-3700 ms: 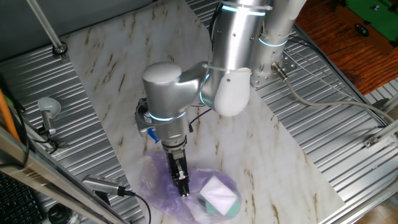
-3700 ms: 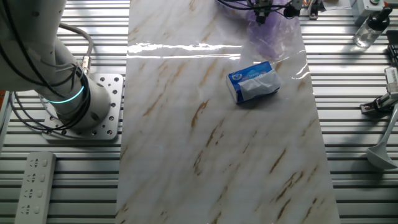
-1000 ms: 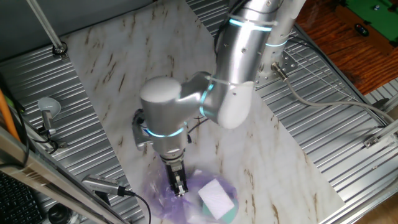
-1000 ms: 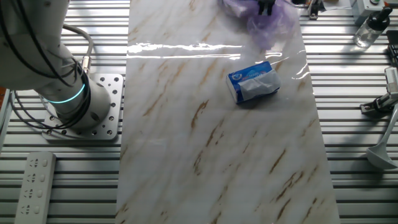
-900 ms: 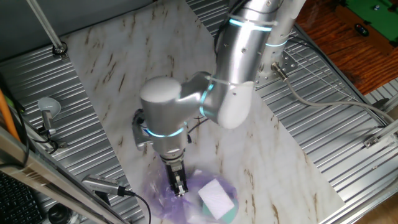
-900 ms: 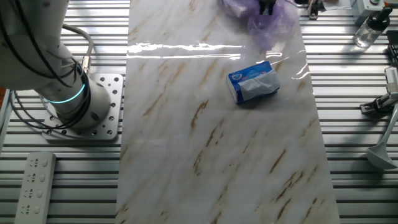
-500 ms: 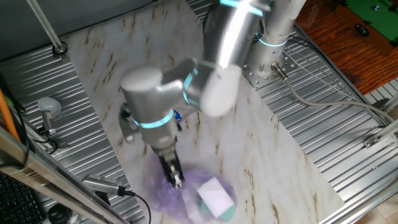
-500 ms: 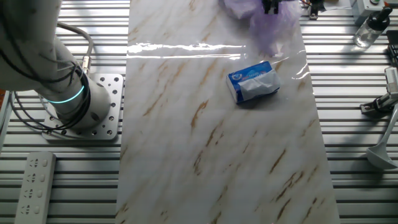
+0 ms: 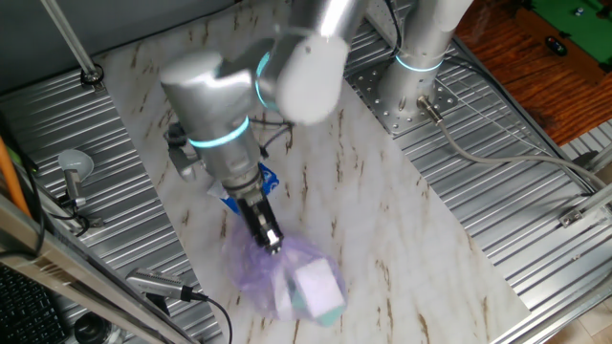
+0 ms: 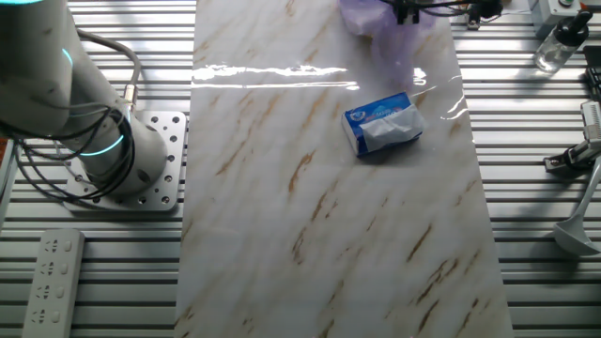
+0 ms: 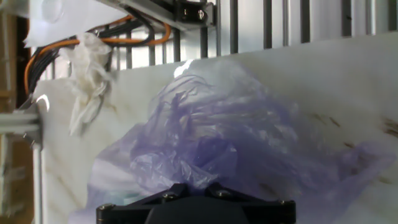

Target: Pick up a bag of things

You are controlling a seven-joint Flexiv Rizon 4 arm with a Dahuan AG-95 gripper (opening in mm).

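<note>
While the arm leans in over the marble-patterned table (image 9: 172, 72), its gripper (image 9: 270, 239) has its two dark fingers pinched together on a bunched fold of the bag of things (image 9: 287, 279), right at the top of the thin purple plastic. From the hand view the film gathers up into the black finger base at the bottom edge, so I judge the grasp made, though the fingertips themselves are hidden there. Directly below and a little beyond the gripper the rest of the bag sags down, with a white and teal box (image 9: 316, 290) showing through its lower side. From the other fixed view the bag (image 10: 390, 28) drapes down from the gripper (image 10: 406, 11) at the far end of the table. Whether its bottom has left the tabletop I cannot tell; it looks stretched upward, which suggests a lift under way. Nearer the arm's base than the gripper lies a blue-and-white packet (image 10: 383, 123), apart from the bag. Beyond the bag, at the table's edge, sits a crumpled white wad (image 11: 87, 74). Left to do, as I judge it: raise the bag clear.
</note>
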